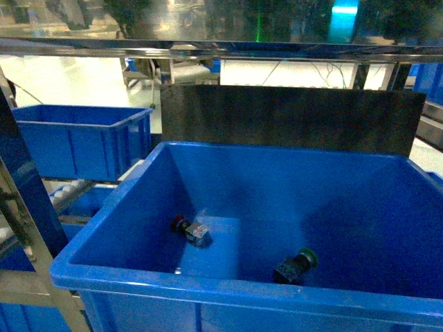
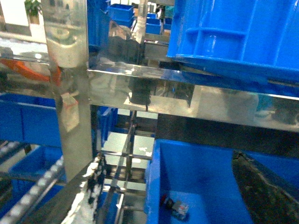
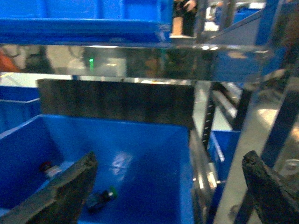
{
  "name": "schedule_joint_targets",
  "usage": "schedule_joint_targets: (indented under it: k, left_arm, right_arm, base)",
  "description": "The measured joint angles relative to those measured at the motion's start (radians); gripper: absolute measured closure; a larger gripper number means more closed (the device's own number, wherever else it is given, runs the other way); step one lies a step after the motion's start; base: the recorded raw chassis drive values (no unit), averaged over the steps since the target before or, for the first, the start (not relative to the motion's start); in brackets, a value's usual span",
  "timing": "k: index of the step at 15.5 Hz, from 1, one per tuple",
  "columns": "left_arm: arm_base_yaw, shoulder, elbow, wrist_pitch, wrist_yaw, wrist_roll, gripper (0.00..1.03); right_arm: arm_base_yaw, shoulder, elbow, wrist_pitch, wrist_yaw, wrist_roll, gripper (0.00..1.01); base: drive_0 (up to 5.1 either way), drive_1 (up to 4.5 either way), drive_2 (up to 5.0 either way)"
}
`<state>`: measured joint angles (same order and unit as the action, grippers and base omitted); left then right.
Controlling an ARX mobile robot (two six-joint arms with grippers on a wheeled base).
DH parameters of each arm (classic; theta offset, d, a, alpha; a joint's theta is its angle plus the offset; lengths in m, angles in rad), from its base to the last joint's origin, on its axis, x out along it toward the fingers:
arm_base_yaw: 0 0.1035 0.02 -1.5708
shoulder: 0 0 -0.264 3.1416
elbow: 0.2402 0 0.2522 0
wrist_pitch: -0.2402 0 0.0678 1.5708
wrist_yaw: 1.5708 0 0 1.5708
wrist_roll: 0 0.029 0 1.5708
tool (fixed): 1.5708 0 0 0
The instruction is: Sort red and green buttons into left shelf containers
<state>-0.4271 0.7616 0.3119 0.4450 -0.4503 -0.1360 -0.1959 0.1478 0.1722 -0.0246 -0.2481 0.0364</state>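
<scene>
Two buttons lie on the floor of the big blue bin (image 1: 104,238) nearest us, both small and blurry. We see the red button (image 1: 191,229) on its side left of centre, cap pointing left. The green button (image 1: 296,265) sits right of it, nearer us, partly cut off by the near rim. Far left, another blue bin (image 1: 83,138) stands on the shelf, its inside hidden.

Neither arm shows in the head view. For the left gripper (image 2: 268,186) both fingers show, spread wide apart. The right gripper (image 3: 170,186) has fingers spread wide, holding nothing, short of the near bin.
</scene>
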Motion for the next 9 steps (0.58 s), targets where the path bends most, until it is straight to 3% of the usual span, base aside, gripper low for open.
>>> schedule_joint_targets:
  k: [1,2,3,6,7,9]
  left_arm:
    - [0.040,-0.045,-0.036,-0.003,0.045,0.046,0.34]
    - [0.082,-0.085,-0.071,-0.010,0.092,0.079,0.45]
    - [0.127,-0.128,-0.109,-0.022,0.142,0.101,0.59]
    - [0.216,-0.229,-0.174,-0.052,0.239,0.118,0.96]
    - [0.242,-0.259,-0.191,-0.066,0.262,0.120,1.01]
    - [0.287,-0.320,-0.222,-0.095,0.306,0.120,1.01]
  right_arm:
    - [0.035,-0.020,-0.013,0.002,0.060,-0.012,0.21]
    - [0.117,-0.036,-0.031,-0.002,0.164,-0.019,0.32]
    - [0.201,-0.048,-0.053,0.000,0.223,-0.029,0.46]
    - [0.196,-0.074,-0.085,0.011,0.248,-0.030,0.83]
    - [0.196,-0.080,-0.094,0.012,0.248,-0.030,0.96]
    - [0.196,-0.093,-0.111,0.015,0.248,-0.034,0.99]
  base:
    - [0.0,0.00,0.0]
    - [0.0,0.00,0.0]
    - [0.0,0.00,0.0]
    - [0.0,0.00,0.0]
    - [0.0,0.00,0.0]
    - [0.0,0.00,0.0]
